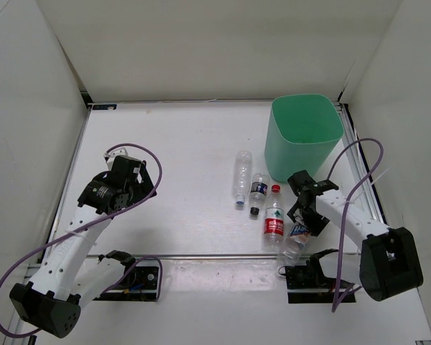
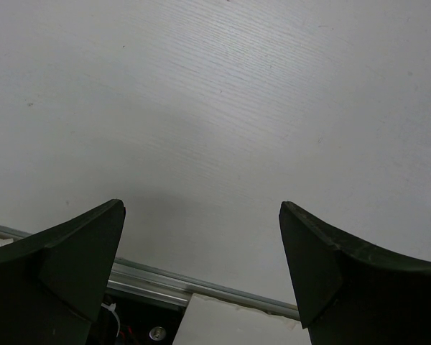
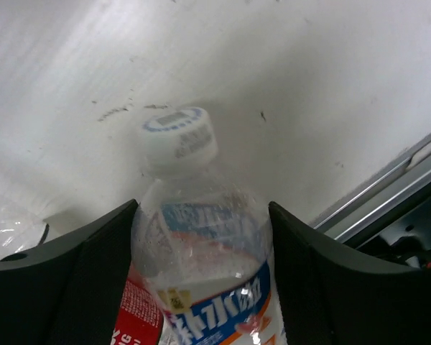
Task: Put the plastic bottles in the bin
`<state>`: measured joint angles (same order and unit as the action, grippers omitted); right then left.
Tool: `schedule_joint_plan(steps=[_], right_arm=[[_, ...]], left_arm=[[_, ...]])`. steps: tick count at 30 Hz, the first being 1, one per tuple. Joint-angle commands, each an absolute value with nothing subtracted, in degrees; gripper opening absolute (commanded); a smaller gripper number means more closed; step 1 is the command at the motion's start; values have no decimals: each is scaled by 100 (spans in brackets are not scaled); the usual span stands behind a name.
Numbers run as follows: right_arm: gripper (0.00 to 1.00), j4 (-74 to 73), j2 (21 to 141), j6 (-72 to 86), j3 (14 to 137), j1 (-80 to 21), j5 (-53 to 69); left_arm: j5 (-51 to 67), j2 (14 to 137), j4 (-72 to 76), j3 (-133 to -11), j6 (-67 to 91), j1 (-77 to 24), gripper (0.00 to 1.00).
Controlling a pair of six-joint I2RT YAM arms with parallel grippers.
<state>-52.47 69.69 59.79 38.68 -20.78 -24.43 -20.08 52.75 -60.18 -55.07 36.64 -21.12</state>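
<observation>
Task status: none of the four bottles shows inside the bin; all lie on the surface.
Bin location: far right of the surface, upright, mouth open.
Unlabelled bottle: lies left of the bin, blue cap toward the near side.
Dark-labelled bottle: just right of the unlabelled one.
Red-labelled bottle: nearer and further right, red cap toward the bin.
Blue-and-white bottle: nearest of the four, just right of the red-labelled one, under the right arm.
Right jaws: stand on either side of the blue-and-white bottle at its shoulder, at or very near its walls. Whether they press on it cannot be told.
Left jaws: apart, with nothing between them, over bare surface at the left.
Left arm: well apart from every bottle.
Handling, judged: the bottles look empty, so light. Thin walls dent under pressure and spring back. The round, smooth body rolls and can slip.
Hold point, judged: across the body just below the shoulder, where the wall is stiffest. Use moderate force only.
Hazard, judged: the red label shows close beside one jaw, so the neighbouring bottle may be dragged along on lifting.
</observation>
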Motion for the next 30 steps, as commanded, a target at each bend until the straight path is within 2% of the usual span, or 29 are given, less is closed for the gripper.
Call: schedule_joint_plan(steps=[1, 4, 5, 11, 18, 19, 21, 26, 30], right_arm=[[72, -5536, 6707, 6486, 3613, -2109, -2232], [57, -5739, 6452, 6601, 3612, -2162, -2180], [50, -5818, 6303, 6653, 3612, -2162, -2180], [27, -6828, 5461, 6846, 4060, -2276, -2232], [13, -7962, 4571, 7040, 5228, -2276, -2268], [8, -8024, 4518, 7092, 5447, -2276, -2268], [7, -8024, 4447, 7093, 6202, -2276, -2268], [4, -7498, 5105, 6602, 8118, -2276, -3074], [4, -6237, 6280, 5148, 9657, -2224, -4127]], left_arm=[[-1960, 5177, -6056, -5493, 3674, -2127, 100], [-1960, 5177, -6056, -5493, 3726, -2127, 100], [-1960, 5177, -6056, -5493, 3787, -2127, 100], [-1907, 5229, -6047, -5440, 3850, -2127, 100], [-1907, 5291, -5880, -5440, 3955, -2127, 100], [-1907, 5291, -5828, -5440, 3955, -2127, 100], [-1854, 5353, -5766, -5388, 3955, -2127, 100], [-1592, 5659, -5687, -5501, 4008, -2127, 100], [-1232, 6151, -5687, -5703, 4061, -2127, 100]])
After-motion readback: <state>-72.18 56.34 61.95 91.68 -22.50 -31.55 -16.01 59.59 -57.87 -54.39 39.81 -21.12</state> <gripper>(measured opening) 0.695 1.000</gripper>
